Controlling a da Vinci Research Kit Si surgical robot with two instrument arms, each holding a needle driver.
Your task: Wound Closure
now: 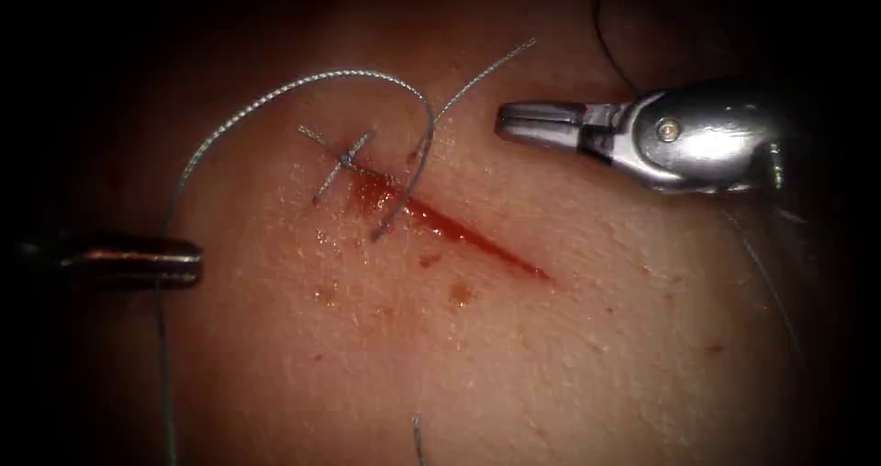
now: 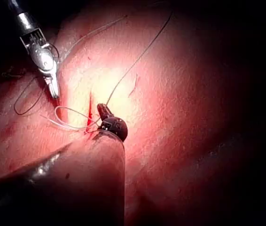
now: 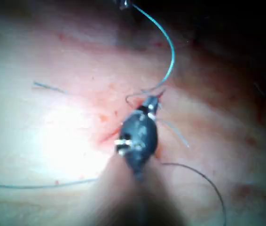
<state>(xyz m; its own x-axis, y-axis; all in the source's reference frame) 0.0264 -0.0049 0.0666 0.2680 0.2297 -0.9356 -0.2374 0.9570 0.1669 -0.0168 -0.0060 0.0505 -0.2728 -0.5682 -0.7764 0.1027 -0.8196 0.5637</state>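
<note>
The tissue [image 1: 569, 356] bears a slanting cut [image 1: 477, 241] wet with red fluid. A tied knot [image 1: 344, 159] with short cut ends sits at the cut's upper left end. Just below it, a strand of thread [image 1: 408, 186] crosses the cut; its free tail [image 1: 486, 72] runs up to the right. From that crossing the thread arcs over the knot and down to my left tool [image 1: 195, 260] [image 2: 103, 108], which is shut on it far left of the cut. My right tool [image 1: 503, 122] [image 2: 54, 89] [image 3: 152, 104] hovers right of the knot, shut and holding nothing.
Below the left tool the thread [image 1: 165, 383] runs down out of the picture. A short thread end [image 1: 418, 434] lies near the lower edge. Dark loose thread [image 1: 607, 39] curls behind the right tool. Small spots of red fluid [image 1: 459, 294] dot the tissue left of the cut.
</note>
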